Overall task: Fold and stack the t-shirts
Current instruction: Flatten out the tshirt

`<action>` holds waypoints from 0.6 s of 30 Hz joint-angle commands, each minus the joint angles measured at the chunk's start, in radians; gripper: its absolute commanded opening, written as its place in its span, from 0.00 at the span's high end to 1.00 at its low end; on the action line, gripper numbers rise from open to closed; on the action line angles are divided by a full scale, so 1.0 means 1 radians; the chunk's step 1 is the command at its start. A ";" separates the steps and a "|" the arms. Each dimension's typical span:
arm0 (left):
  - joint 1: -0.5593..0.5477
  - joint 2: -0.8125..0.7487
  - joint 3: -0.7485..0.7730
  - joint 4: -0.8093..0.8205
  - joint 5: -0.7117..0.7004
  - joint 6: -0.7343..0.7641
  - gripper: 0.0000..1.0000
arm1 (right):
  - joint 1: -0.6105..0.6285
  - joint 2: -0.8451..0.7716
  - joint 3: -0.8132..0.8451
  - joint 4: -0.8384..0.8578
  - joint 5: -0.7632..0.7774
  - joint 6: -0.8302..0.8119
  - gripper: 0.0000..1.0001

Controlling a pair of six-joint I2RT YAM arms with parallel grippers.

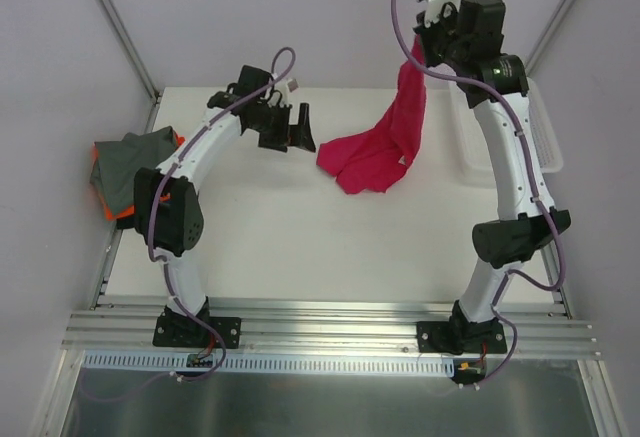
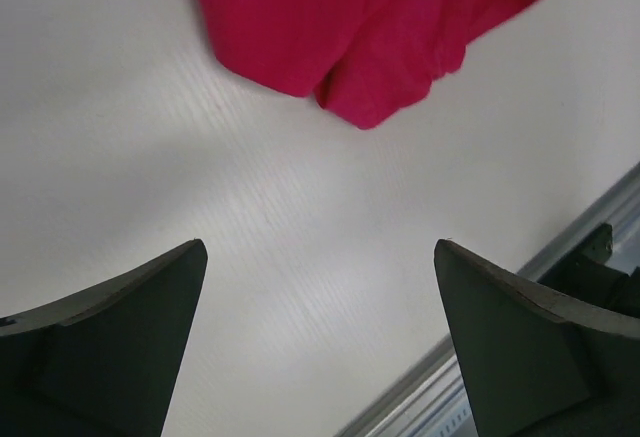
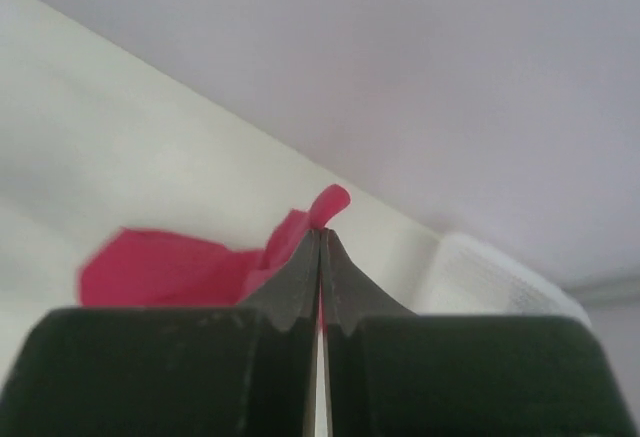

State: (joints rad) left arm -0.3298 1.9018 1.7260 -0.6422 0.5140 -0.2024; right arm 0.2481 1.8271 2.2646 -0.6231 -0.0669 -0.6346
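Observation:
A magenta-pink t-shirt [image 1: 385, 142] hangs from my right gripper [image 1: 418, 49], which is raised high at the back right and shut on the cloth's upper edge. In the right wrist view the pink t-shirt [image 3: 180, 267] pokes out past the closed gripper [image 3: 321, 232]. The shirt's lower part rests bunched on the table. My left gripper [image 1: 290, 129] hovers left of the shirt, open and empty. In the left wrist view the left gripper [image 2: 320, 247] spans bare table, with the shirt's hem [image 2: 370, 27] ahead. Grey [image 1: 135, 162] and orange [image 1: 100, 182] t-shirts lie piled at the left edge.
A white mesh basket [image 1: 510, 132] stands at the right side of the table, behind my right arm, and its rim [image 3: 490, 277] shows in the right wrist view. An aluminium rail [image 1: 320, 322] runs along the near edge. Walls close in the back and sides.

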 commanded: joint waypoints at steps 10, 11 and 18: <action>0.371 -0.205 0.195 0.027 -0.219 0.052 0.01 | 0.468 0.055 0.329 0.354 -0.311 0.299 1.00; 0.373 -0.213 0.182 0.029 -0.221 0.049 0.01 | 0.500 0.049 0.328 0.434 -0.300 0.308 1.00; 0.371 -0.234 0.115 0.038 -0.200 0.017 0.01 | 0.517 -0.034 0.290 0.536 -0.148 0.186 1.00</action>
State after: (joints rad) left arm 0.0429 1.6756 1.8591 -0.5983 0.3080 -0.1722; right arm 0.7902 1.8900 2.5427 -0.2401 -0.2874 -0.3878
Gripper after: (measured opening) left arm 0.991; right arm 0.007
